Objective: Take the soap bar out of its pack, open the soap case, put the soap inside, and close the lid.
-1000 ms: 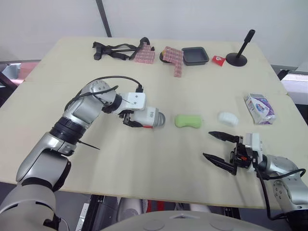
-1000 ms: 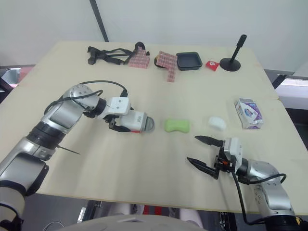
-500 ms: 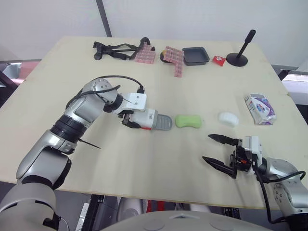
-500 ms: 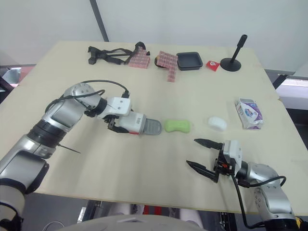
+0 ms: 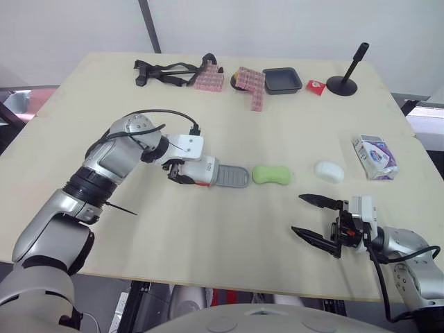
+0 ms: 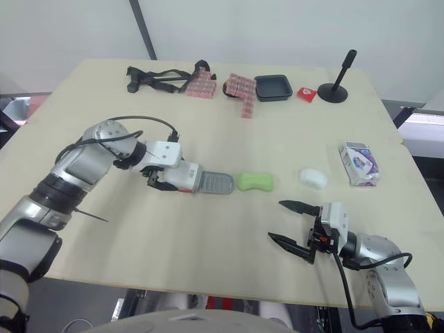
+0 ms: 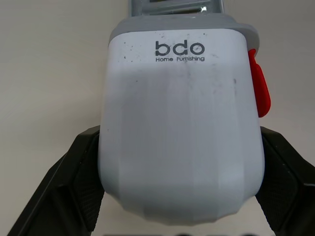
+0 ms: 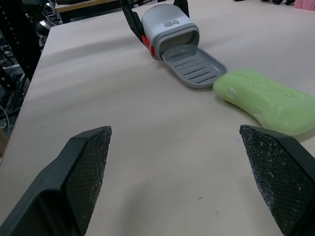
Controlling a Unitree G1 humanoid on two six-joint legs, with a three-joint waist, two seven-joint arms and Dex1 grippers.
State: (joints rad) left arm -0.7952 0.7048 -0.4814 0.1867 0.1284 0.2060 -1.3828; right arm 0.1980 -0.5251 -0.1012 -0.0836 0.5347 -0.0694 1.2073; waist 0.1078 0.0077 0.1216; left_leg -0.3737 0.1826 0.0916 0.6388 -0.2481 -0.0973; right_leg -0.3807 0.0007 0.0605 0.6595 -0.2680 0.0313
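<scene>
My left gripper (image 5: 189, 171) is shut on the soap case's white cover (image 5: 201, 170), marked "bdo" (image 7: 179, 123), its black fingers (image 7: 74, 182) pressing on both sides. The case's grey ribbed tray (image 5: 233, 177) sticks out of the cover toward the right, and nothing lies on it. Just past the tray's end, a green soap bar (image 5: 270, 174) lies on the table. The soap pack (image 5: 374, 156) rests near the right edge. My right gripper (image 5: 299, 214) hovers open near the front edge, to the right and in front of the soap (image 8: 268, 101), holding nothing.
A white oval object (image 5: 328, 171) lies between the soap and the pack. Along the table's back edge are a black strap (image 5: 166, 71), pink checked pieces (image 5: 248, 83), a dark tray (image 5: 282, 80), a small red item (image 5: 316, 86) and a black stand (image 5: 343, 82).
My left gripper drew the white cover to the left, and the grey tray has slid out of it. The soap and my right gripper have barely moved.
</scene>
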